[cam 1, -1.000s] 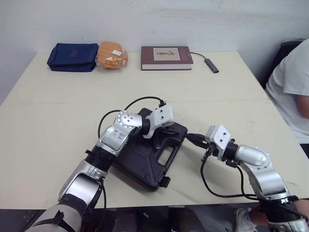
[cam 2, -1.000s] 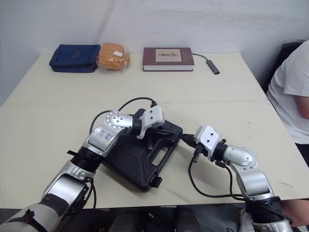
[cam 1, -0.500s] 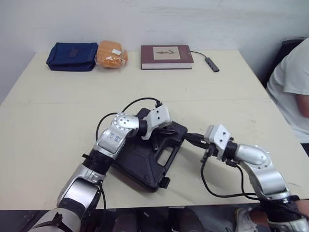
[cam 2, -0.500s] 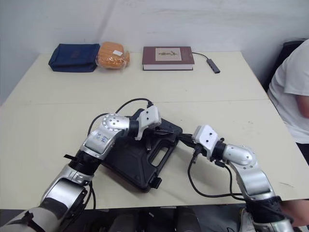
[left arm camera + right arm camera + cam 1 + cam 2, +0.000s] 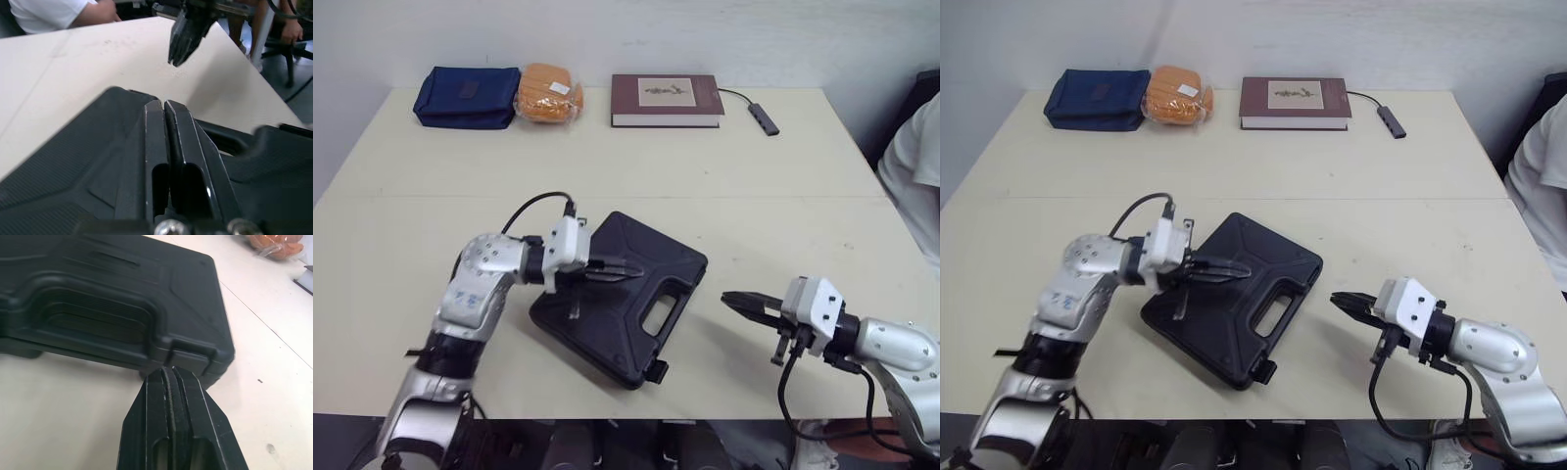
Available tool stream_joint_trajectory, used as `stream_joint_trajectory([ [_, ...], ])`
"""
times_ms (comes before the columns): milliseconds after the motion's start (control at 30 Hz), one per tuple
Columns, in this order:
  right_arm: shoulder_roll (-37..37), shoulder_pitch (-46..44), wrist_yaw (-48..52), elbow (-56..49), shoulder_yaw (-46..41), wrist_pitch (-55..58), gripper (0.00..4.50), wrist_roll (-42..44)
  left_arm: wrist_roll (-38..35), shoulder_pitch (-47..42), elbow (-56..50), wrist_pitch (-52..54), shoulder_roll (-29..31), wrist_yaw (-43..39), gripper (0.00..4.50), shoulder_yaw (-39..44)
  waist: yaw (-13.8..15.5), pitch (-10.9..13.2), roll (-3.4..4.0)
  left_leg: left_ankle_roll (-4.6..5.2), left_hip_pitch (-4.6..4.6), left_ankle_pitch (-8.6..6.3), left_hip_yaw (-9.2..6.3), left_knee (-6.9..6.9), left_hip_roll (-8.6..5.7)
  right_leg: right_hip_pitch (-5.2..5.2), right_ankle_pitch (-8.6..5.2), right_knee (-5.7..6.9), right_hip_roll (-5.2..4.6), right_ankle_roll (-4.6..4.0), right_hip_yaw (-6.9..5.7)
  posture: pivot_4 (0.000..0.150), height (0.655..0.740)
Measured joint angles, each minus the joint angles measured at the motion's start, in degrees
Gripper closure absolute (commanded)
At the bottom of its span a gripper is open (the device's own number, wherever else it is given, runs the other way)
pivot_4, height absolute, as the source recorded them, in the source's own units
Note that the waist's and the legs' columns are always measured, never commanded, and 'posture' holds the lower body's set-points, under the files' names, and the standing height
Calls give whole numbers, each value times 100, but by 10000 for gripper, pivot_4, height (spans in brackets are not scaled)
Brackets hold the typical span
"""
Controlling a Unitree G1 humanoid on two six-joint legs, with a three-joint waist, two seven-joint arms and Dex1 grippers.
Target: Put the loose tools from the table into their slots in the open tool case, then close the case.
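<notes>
The black tool case (image 5: 607, 328) was found lying shut on the table (image 5: 724, 186), so the task was judged nearly complete. The left gripper (image 5: 639, 272) was held over its lid and the right gripper (image 5: 726, 298) near its handle side, both pinched closed and empty.

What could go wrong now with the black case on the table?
The black plastic tool case lies with one corner close to the cream table's front edge; a push could slide it off.
The left gripper, shut, points across the lid; dragging sideways might turn the case.
The small latch at the near corner sticks out; I cannot tell if it is fastened, so lifting might open the case.
</notes>
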Motion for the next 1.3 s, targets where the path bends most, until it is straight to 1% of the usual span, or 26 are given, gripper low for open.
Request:
stream_joint_trajectory([
  [67,70,221,-66,-217,37,-76,45000,-6,-203,364,-600,262,80,65,44642,-11,1,11,-3,1,-3,-2,-5,0,-2,1,5,-3,-5,6,36,1500,7400],
  [133,170,382,-136,-459,150,-107,45000,-22,-341,620,-1106,509,121,208,44642,-19,17,16,-9,-4,-3,0,-13,0,-2,2,5,-2,-4,5,38,1500,7400],
  [267,205,637,-199,-682,364,-206,45000,-114,-376,845,-1588,760,173,468,44642,-35,18,18,-10,-9,-1,5,-13,0,-3,3,9,0,-2,2,39,1500,7400],
  [467,203,1166,-228,-906,736,-309,45000,-329,-344,1346,-2231,1090,543,744,44642,-114,5,20,-10,-11,1,5,-10,-2,-2,1,8,0,1,1,42,1500,7400],
  [633,241,1244,-308,-922,1144,-328,45000,-523,149,1780,-2276,1028,857,970,44642,-279,12,22,-9,-13,3,5,-10,-2,-1,-2,8,3,2,-1,44,1500,7400],
  [767,253,1167,-398,-923,1357,-309,45000,-610,353,1905,-2297,1066,932,1171,44642,-320,15,22,-10,-14,3,4,-11,-2,-1,-1,9,2,-1,-3,46,1500,7400],
  [900,257,1104,-446,-923,1677,-200,45000,-703,470,1953,-2431,1028,941,1284,44642,-408,17,22,-10,-13,3,4,-12,-2,0,0,8,1,-1,-4,46,1500,7400],
  [1167,264,1057,-495,-908,1883,-152,45000,-769,476,1905,-2494,1181,990,1419,44642,-580,16,20,-12,-11,10,6,-10,2,-1,4,8,12,0,-4,46,1500,7400],
  [1300,394,967,-552,-901,2046,-151,45000,-776,527,1903,-2501,1162,1007,1445,44642,-632,15,19,-12,-11,13,7,-9,7,-1,6,8,19,0,-4,47,1500,7400],
])
